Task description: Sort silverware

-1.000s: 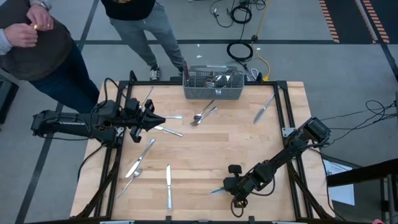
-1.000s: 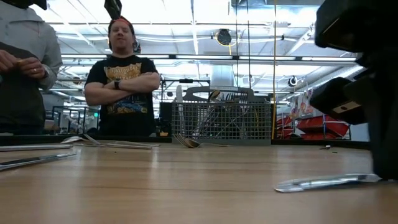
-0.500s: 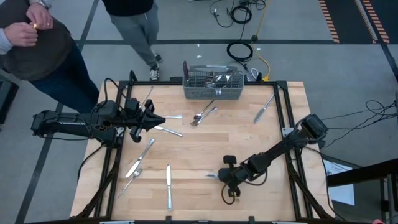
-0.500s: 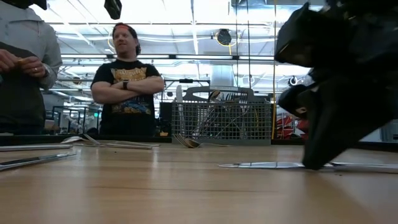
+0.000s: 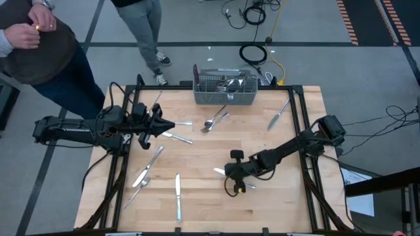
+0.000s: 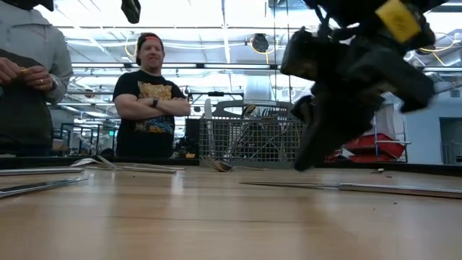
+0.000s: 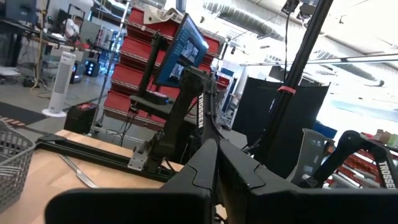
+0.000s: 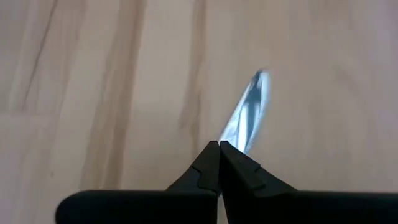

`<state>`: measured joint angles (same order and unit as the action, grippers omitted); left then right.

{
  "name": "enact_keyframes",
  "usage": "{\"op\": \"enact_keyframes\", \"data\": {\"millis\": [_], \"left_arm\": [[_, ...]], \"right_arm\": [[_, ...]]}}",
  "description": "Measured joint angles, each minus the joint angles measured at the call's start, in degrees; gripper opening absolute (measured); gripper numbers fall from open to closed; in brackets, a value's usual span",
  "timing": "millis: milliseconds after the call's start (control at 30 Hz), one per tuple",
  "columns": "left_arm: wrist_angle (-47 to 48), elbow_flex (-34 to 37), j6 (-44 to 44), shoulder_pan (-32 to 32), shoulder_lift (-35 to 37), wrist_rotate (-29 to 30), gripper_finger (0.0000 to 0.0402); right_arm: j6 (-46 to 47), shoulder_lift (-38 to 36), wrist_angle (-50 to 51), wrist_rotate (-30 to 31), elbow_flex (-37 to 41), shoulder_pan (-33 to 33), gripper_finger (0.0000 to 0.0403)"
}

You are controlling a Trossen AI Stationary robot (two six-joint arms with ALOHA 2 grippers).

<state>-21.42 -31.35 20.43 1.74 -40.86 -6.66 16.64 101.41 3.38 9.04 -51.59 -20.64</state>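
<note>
Right gripper (image 5: pixel 227 173) stretched low over mid-table, jaws clenched empty above knife (image 8: pixel 247 112); left gripper (image 5: pixel 167 126) hovering, jaws clenched empty.

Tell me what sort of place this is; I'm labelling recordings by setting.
Probably a robotics lab inside a warehouse-like hall: red storage racks and a mounted monitor stand behind the wooden table, exposed ducting runs overhead, and cables lie on the grey floor.

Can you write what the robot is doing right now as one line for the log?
right gripper: shut, empty, above a table knife at mid-table | left gripper: shut, empty, waiting at left side | mesh basket: at far edge
</note>
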Motion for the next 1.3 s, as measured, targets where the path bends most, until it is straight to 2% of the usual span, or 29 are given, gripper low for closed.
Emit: {"op": "enact_keyframes", "data": {"millis": [200, 367, 467, 633, 767, 1000, 1133, 1300], "left_arm": [[0.12, 0.0, 0.26, 0.0, 0.0, 1.17, 0.0022], [0.09, 0.0, 2.27, 0.0, 0.0, 1.17, 0.0022], [0.1, 0.0, 3.14, 0.0, -0.21, 1.17, 0.0022], [-0.11, 0.0, 3.19, 0.0, -1.54, 1.12, 0.0022], [-0.73, 0.0, 3.28, 0.0, -4.08, 0.48, 0.0022], [-5.51, 0.0, 4.76, 0.0, -9.34, -2.46, 0.0022], [-8.06, 0.02, 4.75, 0.0, -11.36, -3.46, 0.0022], [-8.66, 0.02, 4.57, 0.0, -12.42, -3.6, 0.0022]], "right_arm": [[4.42, -6.7, 1.96, 0.1, -0.1, -0.97, 0.0], [14.18, -14.11, 13.27, 8.11, -0.22, -7.49, 0.0], [23.73, -15.28, 20.77, 11.28, -0.22, -13.16, 0.0], [43.03, -14.54, 28.23, 19.7, -0.13, -22.8, 0.0], [53.16, -13.29, 30.95, 23.98, -0.13, -26.48, 0.0], [59.63, -7.42, 28.93, 24.41, -0.13, -27.91, 0.0], [63.79, -4.15, 25.97, 27.14, -0.13, -29.39, 0.0], [68.9, -2.61, 27.08, 29.12, -0.13, -31.11, 0.0]]}}
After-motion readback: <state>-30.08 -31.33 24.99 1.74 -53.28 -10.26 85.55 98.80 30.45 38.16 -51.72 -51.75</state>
